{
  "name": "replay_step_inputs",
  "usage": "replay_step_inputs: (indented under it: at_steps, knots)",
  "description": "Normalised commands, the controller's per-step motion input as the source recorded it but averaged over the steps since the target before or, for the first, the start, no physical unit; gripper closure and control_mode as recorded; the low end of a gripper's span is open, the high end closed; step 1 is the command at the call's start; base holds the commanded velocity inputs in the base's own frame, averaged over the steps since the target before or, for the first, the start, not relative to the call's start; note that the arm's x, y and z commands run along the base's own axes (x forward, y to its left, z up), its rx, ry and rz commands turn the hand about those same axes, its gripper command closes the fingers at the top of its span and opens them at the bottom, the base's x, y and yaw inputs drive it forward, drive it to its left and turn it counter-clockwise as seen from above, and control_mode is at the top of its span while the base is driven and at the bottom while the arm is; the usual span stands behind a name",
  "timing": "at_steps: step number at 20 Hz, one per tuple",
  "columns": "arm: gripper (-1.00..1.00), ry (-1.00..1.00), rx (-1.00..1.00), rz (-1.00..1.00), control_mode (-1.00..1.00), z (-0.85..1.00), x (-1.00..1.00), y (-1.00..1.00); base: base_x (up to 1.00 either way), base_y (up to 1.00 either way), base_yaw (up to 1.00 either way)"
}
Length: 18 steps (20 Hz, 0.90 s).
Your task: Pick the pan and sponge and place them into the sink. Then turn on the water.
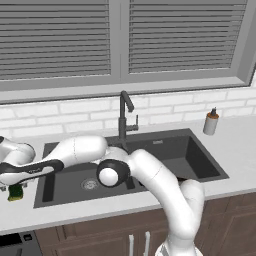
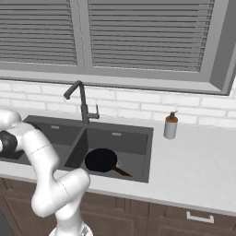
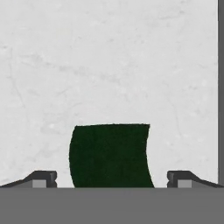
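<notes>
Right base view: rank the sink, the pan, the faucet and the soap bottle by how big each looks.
1. sink, widest by far.
2. faucet.
3. pan, close to the faucet in extent once its handle counts, so unsure.
4. soap bottle, smallest, though it stands farther back.

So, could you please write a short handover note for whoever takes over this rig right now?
Gripper: open, jaws either side of the small yellow sponge with green top, nothing held.
Sponge lies on the pale counter left of the dark grey double-basin sink.
Round black frying pan lies in the sink's right basin: done.
Left: grasp sponge, put it in the sink, turn on the tall dark curved faucet; no water runs.
</notes>
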Motion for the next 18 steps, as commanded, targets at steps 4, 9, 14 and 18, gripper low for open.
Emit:
replay_step_inputs:
  at_steps: [4, 9, 14, 18]
  knots:
    - [-1.00, 0.00, 0.00, 0.00, -1.00, -0.21, -0.02, -0.01, 0.00, 0.00, 0.00]
    - [-1.00, 0.01, 0.00, 0.00, -1.00, -0.09, 0.00, 0.00, 0.00, 0.00, 0.00]
    - [-1.00, 0.00, 0.00, 0.00, -1.00, -0.17, 0.00, 0.00, 0.00, 0.00, 0.00]
    - [-1.00, 0.00, 0.00, 0.00, -1.00, -0.28, 0.00, 0.00, 0.00, 0.00, 0.00]
